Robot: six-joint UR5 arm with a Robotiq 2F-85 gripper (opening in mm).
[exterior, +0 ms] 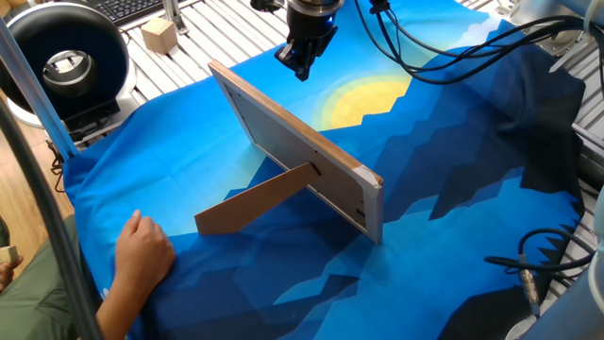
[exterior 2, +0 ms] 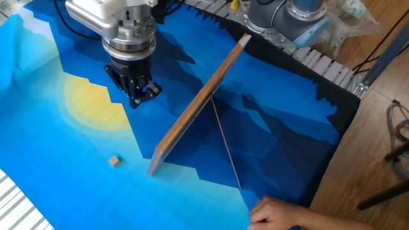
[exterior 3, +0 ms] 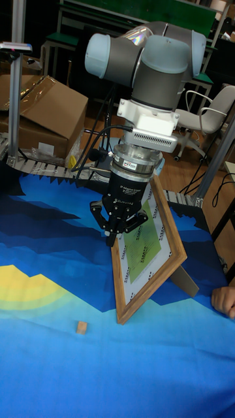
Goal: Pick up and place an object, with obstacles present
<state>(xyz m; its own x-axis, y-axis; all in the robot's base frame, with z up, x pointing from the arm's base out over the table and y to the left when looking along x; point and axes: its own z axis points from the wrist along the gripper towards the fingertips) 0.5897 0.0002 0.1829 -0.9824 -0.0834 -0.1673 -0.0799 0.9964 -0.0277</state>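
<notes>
A small wooden block [exterior 2: 114,161] lay on the blue cloth [exterior 2: 51,153], near the lower end of the board [exterior 2: 198,105], which stood tilted on its strut [exterior: 255,199]. The gripper [exterior 2: 137,96] hung above the cloth beside the board, pointing straight down, fingers drawn together and grasping nothing. A person's hand [exterior: 143,250] rested on the cloth's edge.

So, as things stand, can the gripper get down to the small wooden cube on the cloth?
Probably yes. The gripper and the cube are on the same side of the propped board, with only bare cloth between them.
</notes>
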